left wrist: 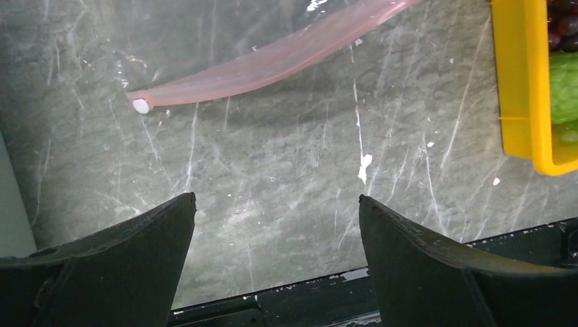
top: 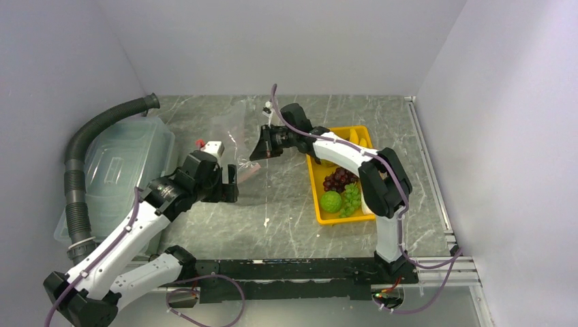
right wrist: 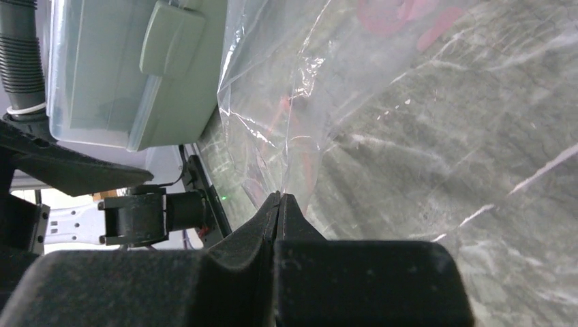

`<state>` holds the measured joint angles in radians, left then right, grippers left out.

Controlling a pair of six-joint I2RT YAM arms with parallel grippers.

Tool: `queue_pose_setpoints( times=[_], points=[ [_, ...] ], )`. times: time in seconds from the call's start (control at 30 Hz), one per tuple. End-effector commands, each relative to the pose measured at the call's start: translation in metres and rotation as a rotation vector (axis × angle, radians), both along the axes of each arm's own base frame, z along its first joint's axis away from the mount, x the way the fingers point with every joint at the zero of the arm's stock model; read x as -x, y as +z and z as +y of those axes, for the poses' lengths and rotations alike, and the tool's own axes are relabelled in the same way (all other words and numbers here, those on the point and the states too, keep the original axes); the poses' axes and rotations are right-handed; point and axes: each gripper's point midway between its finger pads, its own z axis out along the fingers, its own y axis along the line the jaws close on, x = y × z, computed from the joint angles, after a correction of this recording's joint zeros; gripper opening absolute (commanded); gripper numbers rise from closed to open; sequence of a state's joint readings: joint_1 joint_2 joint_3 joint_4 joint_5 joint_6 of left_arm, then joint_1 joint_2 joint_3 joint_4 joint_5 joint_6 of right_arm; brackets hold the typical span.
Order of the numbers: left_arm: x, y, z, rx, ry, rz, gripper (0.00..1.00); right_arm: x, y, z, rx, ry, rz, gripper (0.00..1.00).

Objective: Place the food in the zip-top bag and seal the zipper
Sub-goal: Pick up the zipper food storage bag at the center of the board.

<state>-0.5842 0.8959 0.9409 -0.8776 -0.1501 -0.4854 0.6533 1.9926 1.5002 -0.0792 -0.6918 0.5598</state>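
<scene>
The clear zip-top bag (top: 230, 133) hangs crinkled over the middle back of the table. My right gripper (top: 262, 151) is shut on a fold of its film (right wrist: 354, 102), the jaws (right wrist: 279, 195) pinched together at the tips. The pink zipper (left wrist: 272, 61) curves above the table, ending in a white tab (left wrist: 141, 105). My left gripper (left wrist: 276, 199) hangs open over bare table in front of the zipper, holding nothing; it sits left of centre (top: 230, 185). The food stays in the yellow tray (top: 341, 220): dark grapes (top: 339, 179), a green round fruit (top: 331, 201), green grapes (top: 352, 197), bananas (top: 359, 139).
A large translucent lidded bin (top: 123, 170) with a grey ribbed hose (top: 76, 191) over it fills the left side. The tray's near corner (left wrist: 518, 82) shows at the right of the left wrist view. A black rail (top: 293, 269) runs along the near table edge.
</scene>
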Motion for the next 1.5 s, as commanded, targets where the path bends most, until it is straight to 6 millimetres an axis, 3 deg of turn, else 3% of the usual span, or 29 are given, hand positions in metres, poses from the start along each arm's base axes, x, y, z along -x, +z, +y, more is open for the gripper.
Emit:
queue_pose_setpoints(
  times=[0.0,0.33,0.83,1.23,1.47],
  points=[
    [-0.016,0.010,-0.002,-0.003,0.064,-0.058,0.93,0.002,0.022,-0.016,0.033,-0.045,-0.024,0.00],
    [-0.025,-0.012,-0.017,-0.191,0.126,-0.090,0.92,0.008,0.035,-0.035,0.100,-0.113,-0.010,0.00],
    [-0.038,-0.023,-0.042,-0.484,0.144,-0.326,0.89,0.025,0.056,-0.048,0.080,-0.117,-0.013,0.00],
    [-0.053,-0.029,-0.061,-0.519,0.073,-0.443,0.66,0.035,0.061,-0.057,0.079,-0.114,-0.020,0.00],
    [-0.057,-0.037,-0.060,-0.535,0.040,-0.488,0.61,0.040,0.065,-0.057,0.060,-0.104,-0.011,0.00]
  ],
)
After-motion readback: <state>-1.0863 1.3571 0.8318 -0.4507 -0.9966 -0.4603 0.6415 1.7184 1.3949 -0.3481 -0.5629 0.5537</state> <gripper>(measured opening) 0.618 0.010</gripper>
